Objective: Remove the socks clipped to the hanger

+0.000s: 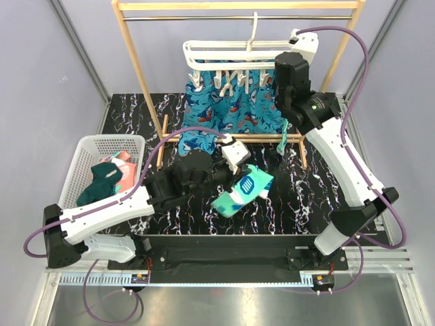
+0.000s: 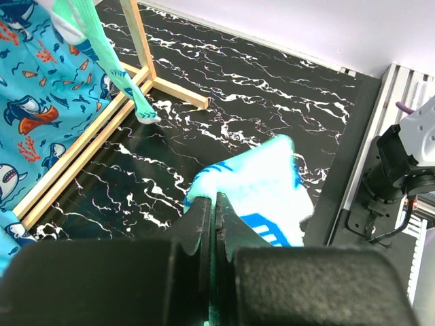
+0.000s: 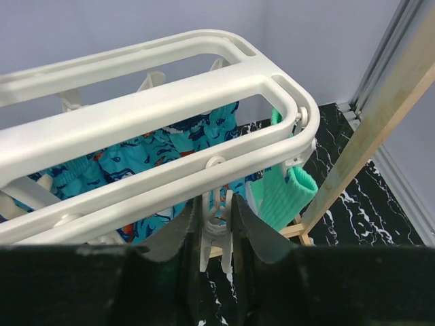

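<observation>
Mint-green sock, nearest, at lower centre of the top view: off the frame, hanging from the left gripper, whose jaws are pressed shut on its fabric, over the black marbled table. Left of it, the white mesh basket holds a dark teal sock and a coral-pink sock. Judged done: three off, two of them binned. Farther back, upper centre, the hanger carries a blue shark-print garment and a second mint sock at its right end. The right gripper is up at the near rail, jaws drawn close either side of a white peg, seemingly pinching it. Left to do: that hanging sock, plus dropping the held one.
</observation>
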`<act>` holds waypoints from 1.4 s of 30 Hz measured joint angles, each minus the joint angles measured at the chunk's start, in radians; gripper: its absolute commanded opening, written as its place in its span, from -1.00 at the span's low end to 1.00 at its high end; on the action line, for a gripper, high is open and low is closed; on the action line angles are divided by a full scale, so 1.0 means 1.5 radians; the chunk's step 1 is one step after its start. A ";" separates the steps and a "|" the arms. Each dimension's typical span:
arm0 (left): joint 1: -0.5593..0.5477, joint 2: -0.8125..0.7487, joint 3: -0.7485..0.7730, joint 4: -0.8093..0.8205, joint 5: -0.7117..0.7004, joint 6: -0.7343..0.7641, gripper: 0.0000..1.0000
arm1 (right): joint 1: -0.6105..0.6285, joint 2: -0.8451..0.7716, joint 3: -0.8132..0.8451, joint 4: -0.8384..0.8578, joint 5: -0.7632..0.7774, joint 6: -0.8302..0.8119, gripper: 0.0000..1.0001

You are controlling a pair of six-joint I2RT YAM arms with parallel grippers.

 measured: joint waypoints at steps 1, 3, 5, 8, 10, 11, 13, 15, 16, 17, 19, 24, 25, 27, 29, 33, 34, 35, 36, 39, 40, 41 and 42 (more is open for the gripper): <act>0.000 0.001 0.000 0.000 0.000 0.002 -1.00 | 0.000 0.000 0.006 -0.004 0.000 0.002 -0.27; 0.000 0.003 0.000 -0.001 0.000 0.004 -1.00 | 0.000 0.000 0.016 -0.013 0.000 0.006 0.00; -0.001 0.003 0.000 -0.001 -0.001 0.005 -1.00 | 0.000 0.000 0.021 -0.021 0.000 0.009 0.13; -0.001 0.003 0.000 -0.001 -0.004 0.007 -1.00 | 0.000 -0.001 0.020 -0.035 -0.006 0.020 0.50; -0.001 0.003 0.000 0.000 -0.008 0.009 -1.00 | 0.000 -0.009 0.007 -0.043 -0.009 0.023 0.67; -0.002 0.003 0.000 0.000 -0.010 0.009 -1.00 | 0.000 -0.019 -0.008 -0.049 -0.012 0.027 0.74; -0.004 0.003 0.000 0.000 -0.015 0.009 -1.00 | 0.000 -0.048 -0.045 -0.061 -0.025 0.037 0.88; -0.007 0.005 0.000 0.001 -0.023 0.009 -1.00 | 0.000 -0.093 -0.096 -0.065 -0.047 0.052 0.99; -0.008 0.007 0.000 0.000 -0.027 0.009 -1.00 | 0.000 -0.124 -0.132 -0.066 -0.060 0.059 0.99; -0.008 0.010 0.000 0.000 -0.031 0.009 -1.00 | 0.000 -0.152 -0.162 -0.070 -0.069 0.065 0.99; -0.009 0.021 0.000 0.001 -0.037 0.009 -1.00 | 0.000 -0.227 -0.239 -0.069 -0.096 0.082 0.99; -0.010 0.069 0.000 -0.004 -0.058 0.003 -1.00 | 0.000 -0.421 -0.432 -0.059 -0.165 0.123 0.99; -0.010 0.079 0.000 -0.007 -0.068 0.002 -1.00 | 0.000 -0.454 -0.463 -0.060 -0.177 0.131 1.00; -0.011 0.090 0.000 -0.012 -0.096 -0.002 -1.00 | 0.000 -0.500 -0.511 -0.060 -0.199 0.143 0.99; -0.011 0.094 -0.004 -0.009 -0.130 -0.005 -1.00 | 0.000 -0.533 -0.545 -0.055 -0.213 0.149 0.99; 0.005 0.115 -0.004 -0.014 -0.202 -0.029 -1.00 | 0.000 -0.588 -0.612 -0.041 -0.222 0.152 1.00; 0.018 0.126 0.002 -0.027 -0.211 -0.047 -1.00 | 0.000 -0.600 -0.624 -0.040 -0.223 0.152 0.99; 0.040 0.137 0.009 -0.046 -0.216 -0.068 -1.00 | 0.000 -0.609 -0.634 -0.037 -0.227 0.153 0.99; 0.068 0.144 0.016 -0.065 -0.216 -0.089 -1.00 | 0.000 -0.618 -0.643 -0.034 -0.231 0.155 1.00; 0.194 0.141 0.025 -0.122 -0.215 -0.162 -1.00 | 0.000 -0.642 -0.659 -0.023 -0.250 0.159 0.99; 0.247 0.132 0.026 -0.135 -0.215 -0.187 -1.00 | 0.000 -0.649 -0.663 -0.019 -0.255 0.160 0.99; 0.297 0.119 0.026 -0.148 -0.218 -0.206 -1.00 | 0.000 -0.653 -0.665 -0.017 -0.262 0.160 0.99; 0.347 0.099 0.026 -0.164 -0.225 -0.225 -1.00 | 0.000 -0.655 -0.665 -0.015 -0.267 0.160 1.00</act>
